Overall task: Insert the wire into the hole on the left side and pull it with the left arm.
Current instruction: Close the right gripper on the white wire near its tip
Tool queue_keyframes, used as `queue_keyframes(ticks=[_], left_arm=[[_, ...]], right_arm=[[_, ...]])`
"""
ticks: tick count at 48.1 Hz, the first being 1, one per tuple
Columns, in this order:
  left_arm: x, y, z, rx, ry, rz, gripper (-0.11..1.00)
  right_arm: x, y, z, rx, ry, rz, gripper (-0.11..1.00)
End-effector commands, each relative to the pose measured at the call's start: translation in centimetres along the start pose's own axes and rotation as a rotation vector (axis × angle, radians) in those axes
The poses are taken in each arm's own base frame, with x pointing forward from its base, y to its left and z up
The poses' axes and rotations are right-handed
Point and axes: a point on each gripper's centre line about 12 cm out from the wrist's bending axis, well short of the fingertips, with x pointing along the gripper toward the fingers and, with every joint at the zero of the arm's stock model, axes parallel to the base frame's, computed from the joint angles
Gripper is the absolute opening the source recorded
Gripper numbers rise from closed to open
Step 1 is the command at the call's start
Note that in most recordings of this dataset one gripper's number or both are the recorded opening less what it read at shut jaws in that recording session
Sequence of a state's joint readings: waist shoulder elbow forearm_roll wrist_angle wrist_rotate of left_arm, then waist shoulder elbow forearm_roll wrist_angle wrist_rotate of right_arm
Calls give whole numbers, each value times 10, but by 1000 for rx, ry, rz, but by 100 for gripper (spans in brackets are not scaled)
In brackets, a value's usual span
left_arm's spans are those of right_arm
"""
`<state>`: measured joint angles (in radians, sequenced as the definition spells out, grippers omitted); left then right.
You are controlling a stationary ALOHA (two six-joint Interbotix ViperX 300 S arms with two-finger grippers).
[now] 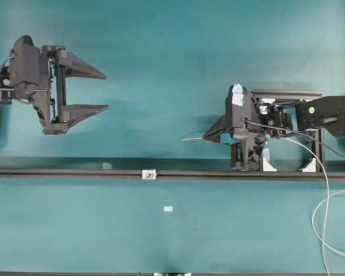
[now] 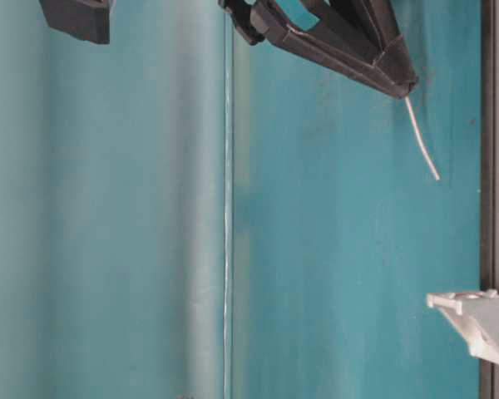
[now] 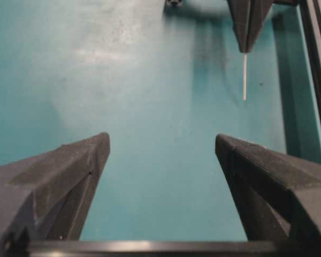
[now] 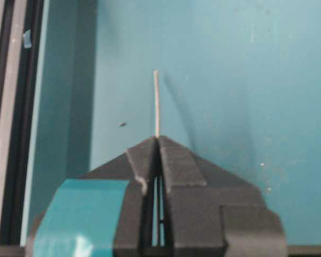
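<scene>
The wire (image 4: 157, 101) is pinched between the tips of the right gripper (image 1: 208, 138), whose two fingers are pressed together on it; a short stiff length sticks out straight past the tips, and in the overhead view it points toward the middle of the table. Behind those fingers the rest of the cable runs back over the right arm and falls in pale loops (image 1: 325, 224) on the cloth at the far right. In the table-level view the free end (image 2: 422, 140) hangs clear of the surface.

The hole (image 1: 149, 173) sits in a small silver block on the long dark rail (image 1: 63, 172), below and to the left of the wire's tip in the overhead view, well apart from it.

The left gripper (image 1: 105, 91) hangs far to the left, its two long pointed fingers (image 3: 69, 171) spread wide with nothing between them; from its wrist camera the wire's end shows ahead and to the right, well beyond the fingertips.

The surface is a flat teal cloth (image 1: 172, 57), marked by a small pale tape rectangle (image 1: 168, 209) on the near side of the rail. White brackets (image 1: 269, 164) stand by the rail under the right arm.
</scene>
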<state>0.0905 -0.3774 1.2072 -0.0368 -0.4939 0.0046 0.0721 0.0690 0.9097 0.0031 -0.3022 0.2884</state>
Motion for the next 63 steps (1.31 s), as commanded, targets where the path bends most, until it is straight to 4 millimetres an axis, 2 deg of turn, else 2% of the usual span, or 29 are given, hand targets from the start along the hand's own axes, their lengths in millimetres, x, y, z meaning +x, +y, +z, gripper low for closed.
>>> queue_keyframes(ticks=[1, 13, 38, 63], left_arm=[[2, 0, 9, -2, -32, 2, 60], [2, 1, 9, -3, -32, 3, 60], [2, 1, 10, -4, -35, 3, 60], [4, 0, 15, -12, -46, 2, 60]], right_arm=[[-1, 3, 8, -4, -26, 9, 5], [-6, 5, 14, -2, -39, 13, 5], [-50, 11, 47, -7, -90, 20, 5], [-88, 10, 64, 3, -100, 7, 5]])
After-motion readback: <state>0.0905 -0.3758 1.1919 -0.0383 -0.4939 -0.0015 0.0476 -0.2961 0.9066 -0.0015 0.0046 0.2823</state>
